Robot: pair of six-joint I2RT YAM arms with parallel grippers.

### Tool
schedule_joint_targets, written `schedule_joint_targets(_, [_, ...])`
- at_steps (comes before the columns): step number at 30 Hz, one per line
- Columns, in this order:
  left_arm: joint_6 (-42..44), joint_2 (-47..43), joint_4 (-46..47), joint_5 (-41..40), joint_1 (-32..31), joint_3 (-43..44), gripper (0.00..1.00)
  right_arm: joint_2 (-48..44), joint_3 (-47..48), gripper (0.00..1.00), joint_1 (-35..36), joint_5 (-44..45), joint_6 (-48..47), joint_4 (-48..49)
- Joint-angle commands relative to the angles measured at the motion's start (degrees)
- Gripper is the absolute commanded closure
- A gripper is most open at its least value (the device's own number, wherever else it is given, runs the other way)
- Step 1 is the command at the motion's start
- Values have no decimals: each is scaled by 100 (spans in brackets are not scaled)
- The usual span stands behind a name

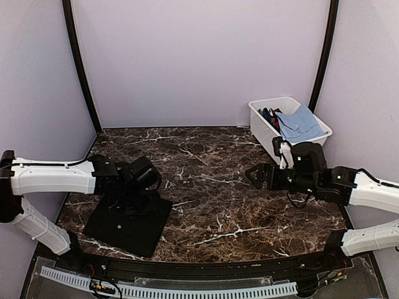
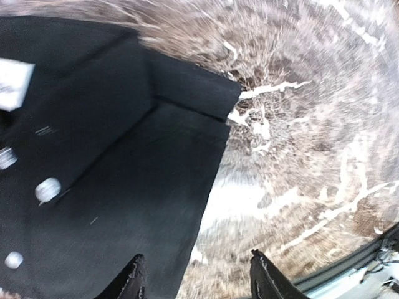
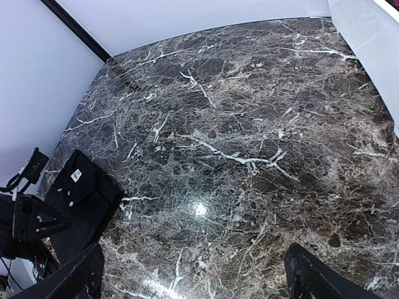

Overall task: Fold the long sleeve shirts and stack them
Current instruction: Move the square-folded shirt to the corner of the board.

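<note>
Shirt [image 1: 131, 227] lies flat; its edge runs beneath parted left jaws.

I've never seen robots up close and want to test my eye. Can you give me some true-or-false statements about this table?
1. A folded black shirt lies on the left part of the table. True.
2. The right gripper is holding the shirt. False: it is open and hangs over bare table, well apart from the shirt.
3. A blue cloth lies in the white bin. True.
4. The bin stands at the near left corner. False: it stands at the far right corner.
5. The shirt has white buttons. True.
</note>
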Motion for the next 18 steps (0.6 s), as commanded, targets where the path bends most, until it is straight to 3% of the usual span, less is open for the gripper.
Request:
schedule_joint_targets(1, [504, 694, 704, 280, -34, 258, 45, -153, 127, 2, -21, 166, 45, -38])
schedule_joint_targets(9, [716, 1640, 1522, 848, -34, 255, 45, -196, 49, 2, -22, 184, 124, -57])
schedule_joint_targets(18, [520, 1413, 1682, 862, 333, -549, 45, -130, 57, 2, -21, 184, 123, -56])
